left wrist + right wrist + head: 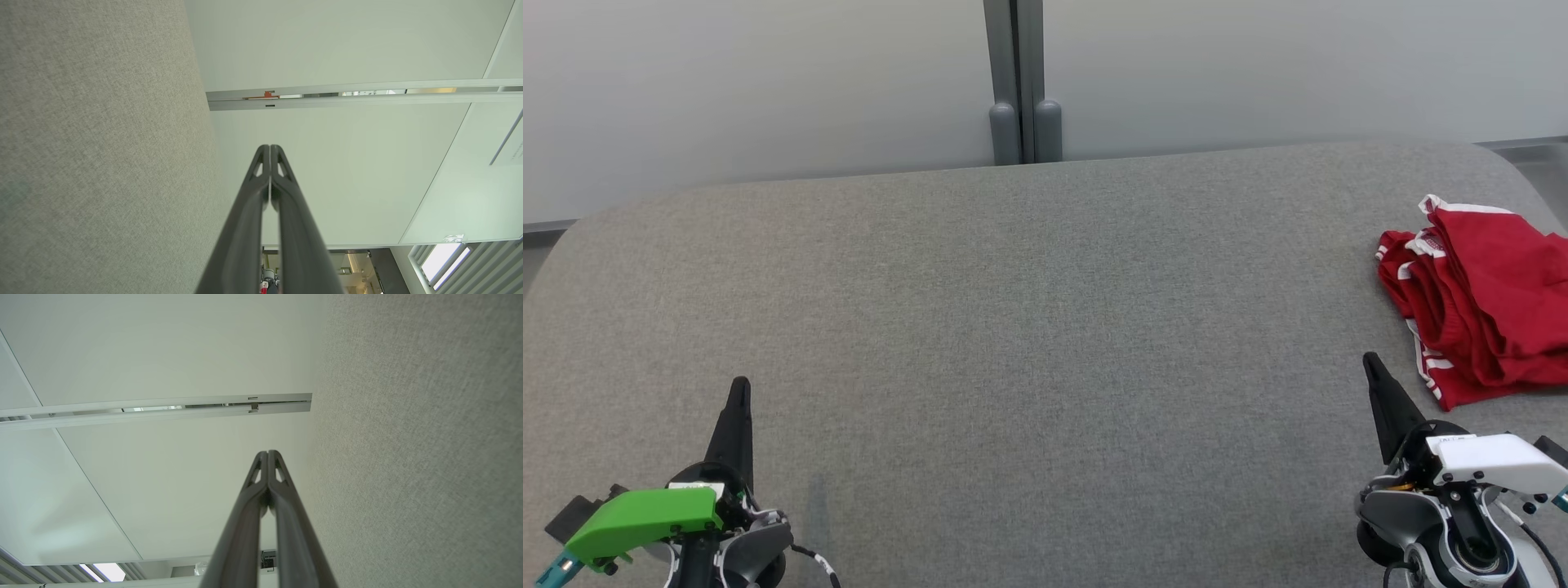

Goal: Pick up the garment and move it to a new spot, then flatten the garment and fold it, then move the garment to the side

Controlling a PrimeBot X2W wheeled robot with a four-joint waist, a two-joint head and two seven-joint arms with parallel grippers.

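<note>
Garment first: your red garment (pixel 1486 302), trimmed in white, lies at the far right of the head view on the grey fabric table (pixel 1029 327). It is stacked on itself in loose layers and partly cut off by the frame edge. Neither arm touches it.

Your left gripper (pixel 739 392) sits at the lower left, jaws pressed together on nothing, fingers pointing up the frame. Your right gripper (pixel 1372 366) sits at the lower right in the same way, closed and empty. It is near the lower left corner of the cloth but apart from it. Both wrist views confirm this: the two dark fingers meet at the tips, with the table running down one side of the frame and pale panels (pixel 163 343) beyond.

That wide, symmetric pose reads to me as a parked stance, arms low at the corners so they leave the middle of the table clear. The layered stack at the side could be a finished fold set aside or a heap awaiting pickup; the pictures don't settle it. If work remains, your right arm is the natural one to reach, and you must open its jaws before closing in.
</note>
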